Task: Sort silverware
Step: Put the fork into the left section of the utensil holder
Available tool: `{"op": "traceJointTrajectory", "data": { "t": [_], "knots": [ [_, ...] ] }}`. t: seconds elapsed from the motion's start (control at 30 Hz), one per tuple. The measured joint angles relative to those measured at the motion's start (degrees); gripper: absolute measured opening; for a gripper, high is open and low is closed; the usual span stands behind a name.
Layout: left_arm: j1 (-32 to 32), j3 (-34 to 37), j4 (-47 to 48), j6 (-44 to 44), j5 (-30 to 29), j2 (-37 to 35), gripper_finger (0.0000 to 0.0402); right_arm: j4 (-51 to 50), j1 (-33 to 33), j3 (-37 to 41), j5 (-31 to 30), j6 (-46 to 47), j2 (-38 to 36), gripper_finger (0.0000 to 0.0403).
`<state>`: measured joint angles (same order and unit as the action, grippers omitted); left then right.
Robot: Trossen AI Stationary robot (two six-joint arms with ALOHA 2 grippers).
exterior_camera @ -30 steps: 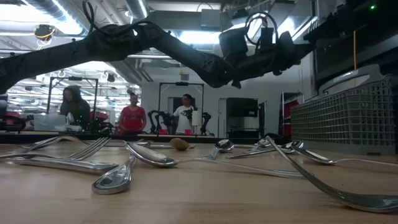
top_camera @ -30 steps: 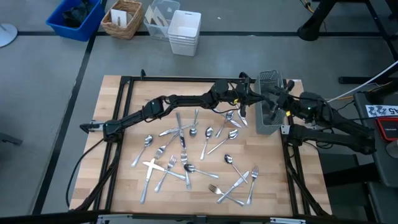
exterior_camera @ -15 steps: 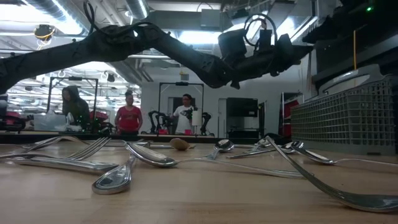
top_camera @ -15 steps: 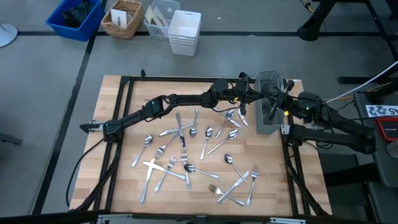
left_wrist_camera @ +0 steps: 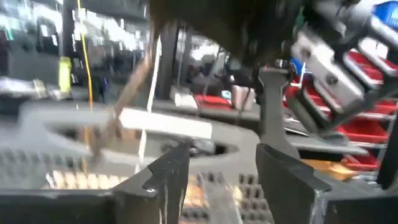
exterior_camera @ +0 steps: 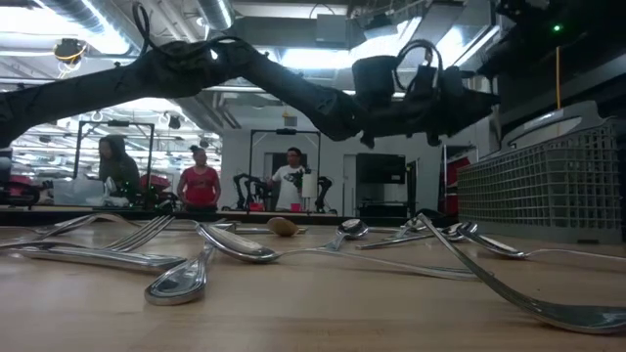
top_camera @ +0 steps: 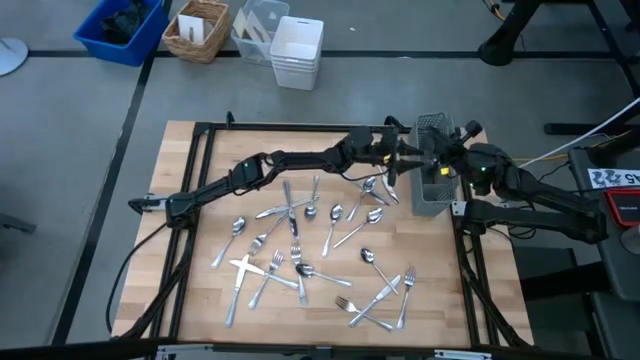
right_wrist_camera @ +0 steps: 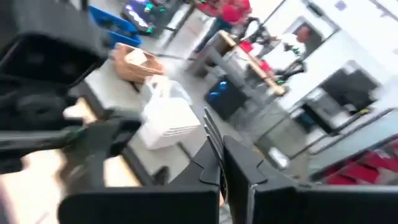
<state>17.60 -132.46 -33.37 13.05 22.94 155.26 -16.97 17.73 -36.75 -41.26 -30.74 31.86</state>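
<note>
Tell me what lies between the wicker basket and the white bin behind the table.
In the high view, a clear plastic container sits between the wicker basket and the white bin.

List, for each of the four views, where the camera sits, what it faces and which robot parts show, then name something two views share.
High view: overhead, looking down on the table, silverware, caddy and both arms.
Low view: at tabletop height, looking across the silverware into the room; arms overhead.
Left wrist view: on the left arm, over the caddy; left tool open.
Right wrist view: on the right arm, facing bins and room; right tool shut.
Shared: the caddy appears in high, low and left wrist views.
</note>
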Motion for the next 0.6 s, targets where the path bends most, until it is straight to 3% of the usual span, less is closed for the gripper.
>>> {"op": "traceJointTrajectory", "data": {
  "t": [0.17, 0.4, 0.6],
  "knots": [
    [2.4, -0.02, 1.86, 7.1, 3.09, -0.09, 0.0182, 6.11, -0.02, 0.02, -0.94, -4.04, 0.17, 0.0007],
    [3.44, -0.04, 2.45, 14.38, 16.09, -0.09, 0.0182, 8.63, 4.98, 0.02, 0.05, -5.55, 1.72, 0.0005],
    [4.59, -0.04, 2.86, 16.63, 21.27, -0.09, 0.0182, 11.03, 16.11, 0.02, 10.16, -3.31, 6.25, 0.0006]
  ]
}}
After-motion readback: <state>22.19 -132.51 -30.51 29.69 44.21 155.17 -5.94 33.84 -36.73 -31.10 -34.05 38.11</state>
